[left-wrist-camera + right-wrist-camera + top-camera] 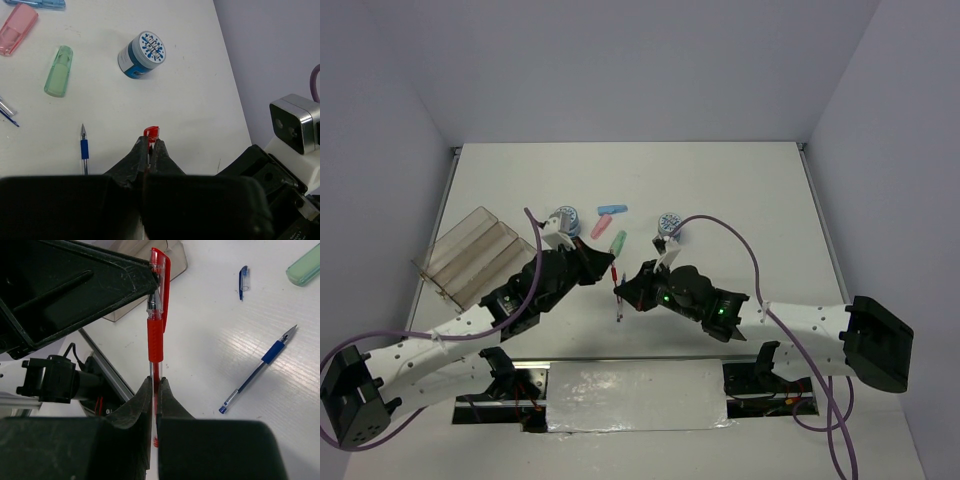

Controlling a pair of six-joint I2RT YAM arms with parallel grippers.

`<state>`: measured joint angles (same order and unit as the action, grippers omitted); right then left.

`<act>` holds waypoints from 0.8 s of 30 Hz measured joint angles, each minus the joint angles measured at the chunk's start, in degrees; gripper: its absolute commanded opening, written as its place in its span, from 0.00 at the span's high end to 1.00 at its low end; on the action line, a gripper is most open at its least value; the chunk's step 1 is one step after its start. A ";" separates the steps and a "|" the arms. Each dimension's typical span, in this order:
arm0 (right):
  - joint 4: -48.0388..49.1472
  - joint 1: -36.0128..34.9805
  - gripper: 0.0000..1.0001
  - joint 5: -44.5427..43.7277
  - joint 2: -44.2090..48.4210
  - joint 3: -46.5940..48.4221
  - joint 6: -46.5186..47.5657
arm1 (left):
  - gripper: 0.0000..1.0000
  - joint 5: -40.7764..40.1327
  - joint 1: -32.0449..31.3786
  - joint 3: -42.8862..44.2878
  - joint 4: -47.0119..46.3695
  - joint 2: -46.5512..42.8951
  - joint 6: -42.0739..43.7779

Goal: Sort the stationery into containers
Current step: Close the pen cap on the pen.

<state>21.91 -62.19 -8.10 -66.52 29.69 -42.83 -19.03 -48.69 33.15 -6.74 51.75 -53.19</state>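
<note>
left pincer [151, 142]: closed, clamped on the cap end of the red pen [156, 335]; the red cap tip pokes out past the fingertips.
right pincer [156, 385]: closed on the same red pen, gripping the barrel below the red grip sleeve.
red pen: held by both pincers at once, near the middle of the surface [720, 190], toward its near edge. In the right wrist view it runs 12-to-6 with the cap at 12. I can't tell if the lower tip touches the surface.
tray [470, 255]: clear, with long parallel compartments. It sits at 9 o'clock of the pincers, by the left edge of the surface, well apart from the red pen.
blue capsule [612, 210]: on the surface at 12 o'clock of the pincers, farthest back of the three.
pink capsule [601, 227]: just beside the blue one, at its 7 o'clock.
green capsule [617, 241]: nearest the pincers, at 12 o'clock of them, not touching the pink one.
left jar [563, 218]: blue-white patterned top, at 11 o'clock of the pincers, just beyond the left arm.
right jar [669, 222]: same pattern, at 1 o'clock of the pincers, standing flat with the patterned face up.
blue pen [260, 367]: flat on the surface at 3 o'clock of the red pen in the right wrist view, tip toward 2 o'clock.
blue cap [243, 281]: small loose piece at 1 o'clock of the red pen in the same view, apart from the blue pen.
</note>
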 measured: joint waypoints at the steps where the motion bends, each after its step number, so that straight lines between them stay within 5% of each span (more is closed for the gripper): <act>1: -0.02 0.07 1.00 0.09 -0.02 0.00 0.35 | 1.00 0.11 0.00 -0.22 -0.24 -0.13 -0.17; 24: 2.95 2.58 1.00 5.05 -1.88 0.02 4.66 | 1.00 0.26 0.37 -4.31 -4.52 -2.89 -2.67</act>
<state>24.86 -59.61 -3.05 -68.40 29.71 -38.17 -18.76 -48.31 28.84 -11.27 48.86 -55.86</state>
